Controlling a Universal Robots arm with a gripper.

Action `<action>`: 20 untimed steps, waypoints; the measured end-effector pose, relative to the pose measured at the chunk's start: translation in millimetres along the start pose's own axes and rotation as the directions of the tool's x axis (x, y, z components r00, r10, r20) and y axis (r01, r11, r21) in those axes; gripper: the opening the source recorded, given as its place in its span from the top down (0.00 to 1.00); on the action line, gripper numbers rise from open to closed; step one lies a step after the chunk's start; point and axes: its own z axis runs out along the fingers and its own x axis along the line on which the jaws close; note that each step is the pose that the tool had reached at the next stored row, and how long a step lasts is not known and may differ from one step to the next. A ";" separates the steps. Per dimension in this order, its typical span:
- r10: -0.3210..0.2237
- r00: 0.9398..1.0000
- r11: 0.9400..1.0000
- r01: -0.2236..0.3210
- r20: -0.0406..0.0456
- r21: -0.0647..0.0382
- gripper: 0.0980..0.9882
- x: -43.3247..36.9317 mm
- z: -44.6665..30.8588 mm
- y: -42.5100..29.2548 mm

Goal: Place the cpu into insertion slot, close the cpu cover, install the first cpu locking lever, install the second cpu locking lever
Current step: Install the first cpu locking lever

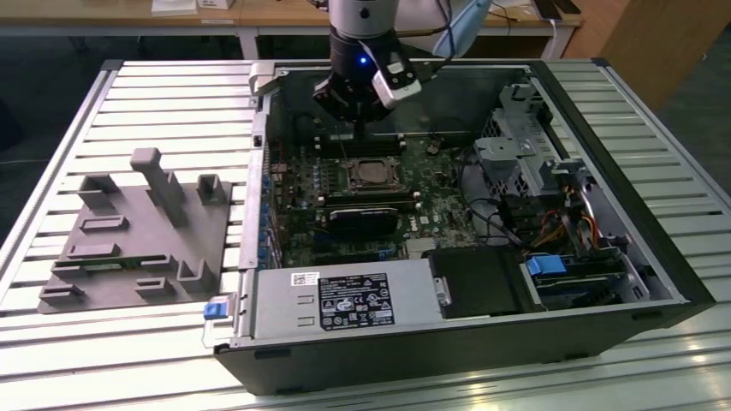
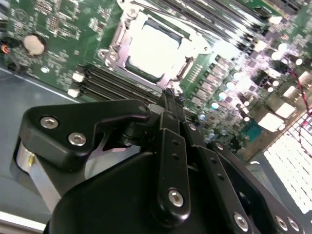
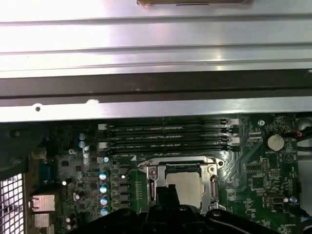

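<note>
The cpu (image 2: 152, 48) lies in the insertion slot (image 1: 371, 175) on the green board, its pale silver top showing in both wrist views. The silver cpu cover (image 2: 118, 45) lies flat around it as a frame, and its edge (image 3: 211, 179) frames the cpu (image 3: 184, 187) in the first wrist view. My gripper (image 2: 173, 94) hangs just above the board beside the slot, on the side of the long black memory slots, fingers together with nothing between them. In the exterior view the gripper (image 1: 359, 130) is just beyond the slot's far edge. I cannot make out how the locking levers stand.
The open computer case (image 1: 674, 282) rests on a slatted metal table. Memory slots (image 3: 165, 137) run beside the socket. A black block (image 1: 365, 219) sits on the socket's near side, a power supply (image 1: 331, 300) in front, a drive cage (image 1: 520, 150) at the exterior view's right, a grey fixture (image 1: 137, 231) at its left.
</note>
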 end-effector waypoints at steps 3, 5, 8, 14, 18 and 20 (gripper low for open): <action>0.000 1.000 1.000 0.000 0.001 0.000 0.99 8.1 0.1 -0.5; 0.000 1.000 1.000 0.000 0.002 0.000 0.99 12.4 0.1 -0.8; -0.001 1.000 1.000 0.001 0.002 0.000 0.99 19.6 0.2 -1.2; -0.003 1.000 1.000 0.003 0.003 0.000 0.99 32.6 0.4 -2.0; -0.003 1.000 1.000 0.003 0.003 0.000 0.99 37.1 0.6 -1.9; -0.003 1.000 1.000 0.003 0.003 0.000 0.99 38.0 0.9 -1.0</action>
